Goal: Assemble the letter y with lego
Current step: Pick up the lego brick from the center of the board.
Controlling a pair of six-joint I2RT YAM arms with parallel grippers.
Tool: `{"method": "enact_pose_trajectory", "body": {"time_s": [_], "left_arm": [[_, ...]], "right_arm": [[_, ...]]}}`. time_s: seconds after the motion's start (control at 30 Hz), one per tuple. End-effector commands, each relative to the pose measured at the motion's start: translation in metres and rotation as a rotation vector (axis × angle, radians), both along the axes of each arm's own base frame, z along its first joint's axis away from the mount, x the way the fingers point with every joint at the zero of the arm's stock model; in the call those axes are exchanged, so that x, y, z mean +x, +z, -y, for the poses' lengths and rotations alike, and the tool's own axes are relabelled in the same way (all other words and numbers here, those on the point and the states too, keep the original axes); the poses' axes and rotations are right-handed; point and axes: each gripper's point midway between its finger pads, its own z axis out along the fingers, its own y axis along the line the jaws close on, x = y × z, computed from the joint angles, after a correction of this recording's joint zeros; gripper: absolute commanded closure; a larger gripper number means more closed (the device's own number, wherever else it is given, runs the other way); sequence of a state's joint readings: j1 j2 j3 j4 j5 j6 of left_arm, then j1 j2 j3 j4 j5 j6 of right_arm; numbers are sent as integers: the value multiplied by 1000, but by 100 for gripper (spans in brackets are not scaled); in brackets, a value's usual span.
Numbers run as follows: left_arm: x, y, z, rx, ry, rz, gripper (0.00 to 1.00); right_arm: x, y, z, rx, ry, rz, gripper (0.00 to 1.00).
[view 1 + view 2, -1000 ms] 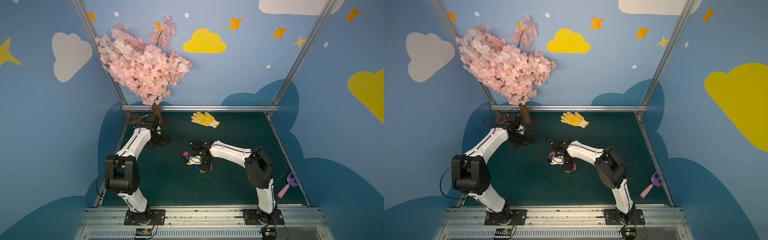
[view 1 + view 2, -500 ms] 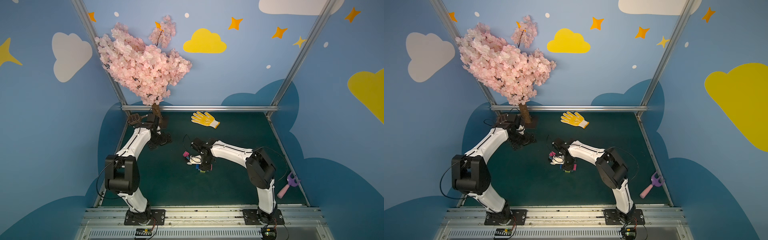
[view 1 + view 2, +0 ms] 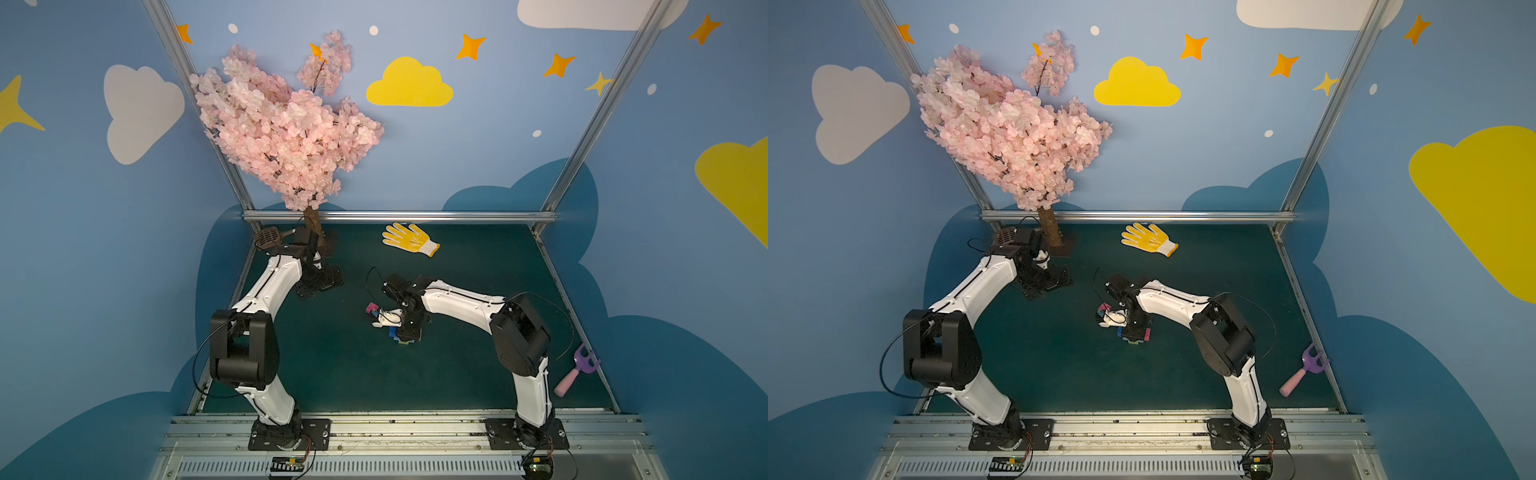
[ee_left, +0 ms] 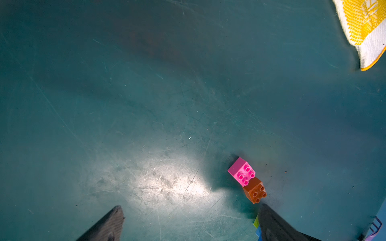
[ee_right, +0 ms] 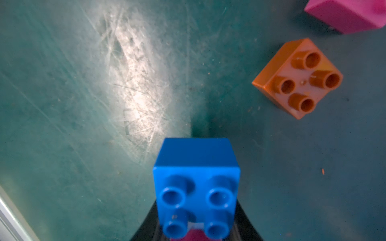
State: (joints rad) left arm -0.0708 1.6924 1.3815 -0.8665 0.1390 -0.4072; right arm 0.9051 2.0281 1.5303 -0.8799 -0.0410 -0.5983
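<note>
While right fingers (image 5: 147,232) grip blue brick (image 5: 196,164), orange brick (image 5: 296,79) lies nearby.

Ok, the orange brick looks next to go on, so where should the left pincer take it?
Probably across two opposite plain side walls of the orange brick, the pair not facing the pink brick close by, coming in over its studded face. The left pincer is open; flat walls suit it, studs do not.

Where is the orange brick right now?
In the right wrist view the orange brick lies on the green mat near its middle, between a pink brick and the dark blue brick held by the right gripper.
</note>
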Motion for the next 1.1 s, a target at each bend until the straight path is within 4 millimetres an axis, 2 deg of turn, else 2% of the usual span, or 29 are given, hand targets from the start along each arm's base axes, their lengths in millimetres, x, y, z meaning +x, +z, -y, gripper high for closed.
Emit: {"method": "enact_pose_trajectory", "body": {"time_s": [0.0, 0.23, 0.63, 1.07], "left_arm": [[-5, -3, -1, -1, -9, -18, 0], [-5, -4, -1, -1, -8, -20, 0], [-4, -3, -1, 2, -9, -17, 0], [-5, -3, -1, 6, -11, -17, 0]], "right_arm": [[7, -27, 8, -88, -4, 29, 100], [12, -26, 11, -112, -5, 71, 100], [-10, -60, 18, -164, -15, 12, 100], [-10, -57, 16, -165, -14, 10, 100]]}}
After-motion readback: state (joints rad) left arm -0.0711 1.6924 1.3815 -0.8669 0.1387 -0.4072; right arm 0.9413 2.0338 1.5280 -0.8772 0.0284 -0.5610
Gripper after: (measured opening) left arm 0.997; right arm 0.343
